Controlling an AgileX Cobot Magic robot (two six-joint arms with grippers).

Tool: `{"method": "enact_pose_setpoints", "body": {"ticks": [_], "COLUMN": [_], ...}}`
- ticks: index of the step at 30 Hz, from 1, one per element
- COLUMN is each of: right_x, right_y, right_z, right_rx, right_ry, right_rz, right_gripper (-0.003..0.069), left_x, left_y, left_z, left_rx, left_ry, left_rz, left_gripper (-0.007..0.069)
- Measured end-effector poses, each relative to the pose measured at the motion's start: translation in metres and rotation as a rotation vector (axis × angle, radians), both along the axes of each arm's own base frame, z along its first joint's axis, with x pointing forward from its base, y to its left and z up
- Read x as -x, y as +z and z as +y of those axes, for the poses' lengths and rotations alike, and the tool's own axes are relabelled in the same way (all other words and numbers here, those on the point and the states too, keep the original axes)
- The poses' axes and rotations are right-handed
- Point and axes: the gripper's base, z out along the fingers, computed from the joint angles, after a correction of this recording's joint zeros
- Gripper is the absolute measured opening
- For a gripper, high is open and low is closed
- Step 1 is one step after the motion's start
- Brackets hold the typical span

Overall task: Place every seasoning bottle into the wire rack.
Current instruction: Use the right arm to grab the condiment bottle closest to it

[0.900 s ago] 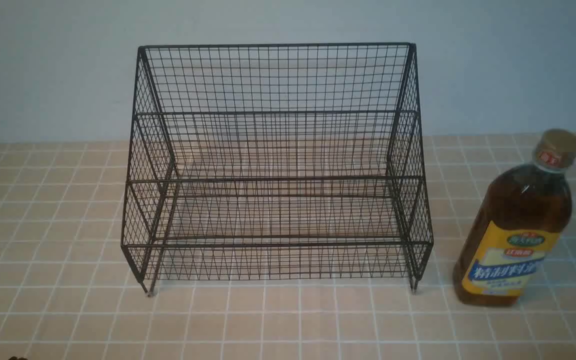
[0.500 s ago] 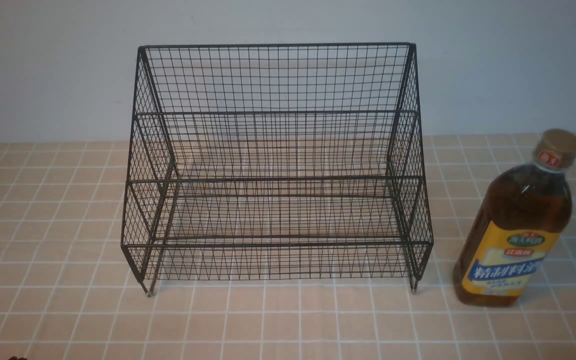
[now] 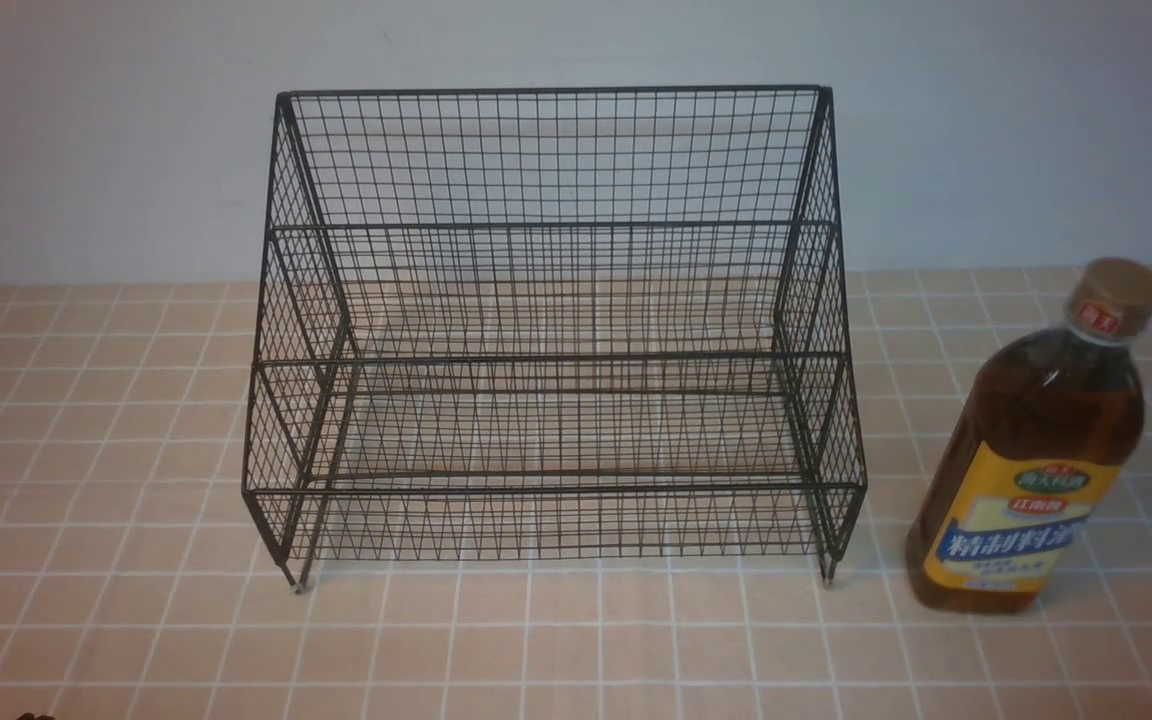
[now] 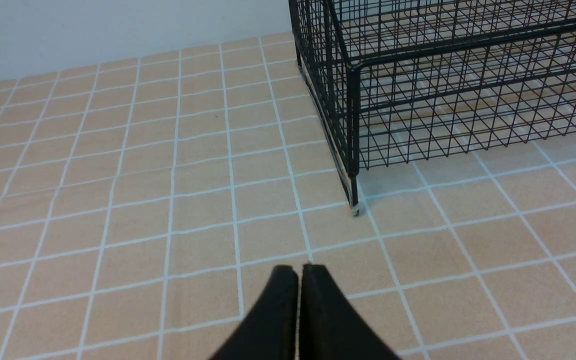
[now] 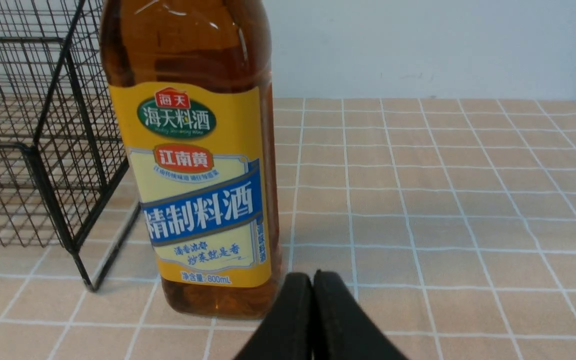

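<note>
The seasoning bottle (image 3: 1031, 450) stands upright on the tiled table, just right of the wire rack (image 3: 551, 330); it has amber liquid, a tan cap and a yellow label with a blue band. The black two-tier rack holds nothing. In the right wrist view the bottle (image 5: 193, 165) stands close in front of my right gripper (image 5: 313, 274), which is shut and empty, apart from the bottle. In the left wrist view my left gripper (image 4: 300, 267) is shut and empty above the tiles, short of the rack's front left foot (image 4: 354, 207). Neither gripper shows in the front view.
The table (image 3: 116, 620) has a beige tile pattern with white lines. A plain pale wall (image 3: 86, 150) stands behind the rack. The rack's near corner (image 5: 75, 250) stands right beside the bottle in the right wrist view.
</note>
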Motion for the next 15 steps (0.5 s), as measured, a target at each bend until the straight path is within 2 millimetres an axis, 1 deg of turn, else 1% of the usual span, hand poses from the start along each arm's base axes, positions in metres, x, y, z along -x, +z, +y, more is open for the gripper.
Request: {"method": "enact_pose_setpoints", "body": {"ticks": [1,2,3,5,9,11,15], "right_x": [0.0,-0.001,-0.001,-0.002,-0.002,-0.002,-0.002], "right_y": [0.0,0.002,0.002,0.011,0.021,0.024,0.027], "right_z": [0.0,0.002,0.002,0.003,0.0,-0.002,-0.004], "right_rx": [-0.005,-0.115,-0.115,-0.39,-0.654,-0.72,-0.746], "right_ry": [0.0,-0.004,-0.004,-0.021,-0.049,-0.063,-0.073], "right_rz": [-0.002,-0.034,-0.034,-0.127,-0.222,-0.262,-0.294], "right_gripper": [-0.0015,-0.0015,-0.0015,-0.0015,-0.0015,-0.0015,-0.0015], "left_x": [0.0,0.0,0.0,0.0,0.0,0.0,0.0], "left_y": [0.0,0.0,0.0,0.0,0.0,0.0,0.0], "left_z": [0.0,0.0,0.0,0.0,0.0,0.0,0.0], "left_rx": [0.0,0.0,0.0,0.0,0.0,0.0,0.0], "left_ry": [0.0,0.0,0.0,0.0,0.0,0.0,0.0], "left_rz": [0.0,0.0,0.0,0.0,0.0,0.0,0.0], "left_gripper": [-0.001,-0.001,-0.001,-0.001,-0.001,-0.001,-0.001]}}
